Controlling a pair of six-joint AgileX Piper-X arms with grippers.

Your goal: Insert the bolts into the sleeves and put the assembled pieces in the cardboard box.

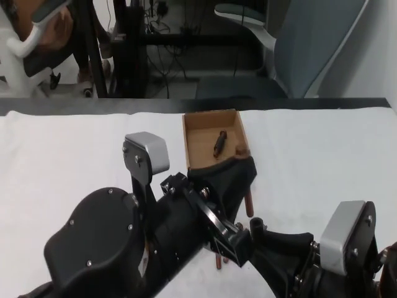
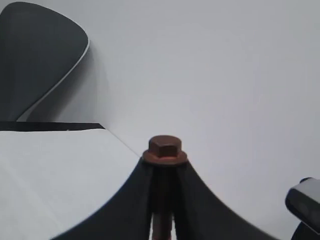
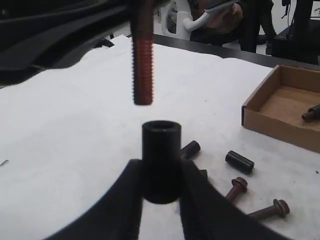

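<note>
While the left gripper point(image 2: 162, 182) was closed tight on the shank of a bolt point(image 2: 165, 148) just under its head, the right gripper point(image 3: 161, 187) was clamped round the lower half of an upright sleeve point(image 3: 161, 147), its mouth clear. The bolt's threaded tip hung just above that mouth, not touching. Both pieces looked like stiff, smooth metal, small and apt to twist in a loose grip, so holds near the head and the base seemed right. The cardboard box point(image 1: 201, 139) lay beyond, one finished piece point(image 1: 219, 143) inside

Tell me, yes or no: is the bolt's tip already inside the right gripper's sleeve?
No, the threaded tip of the bolt hangs above the open mouth of the sleeve, with a gap between.
</note>
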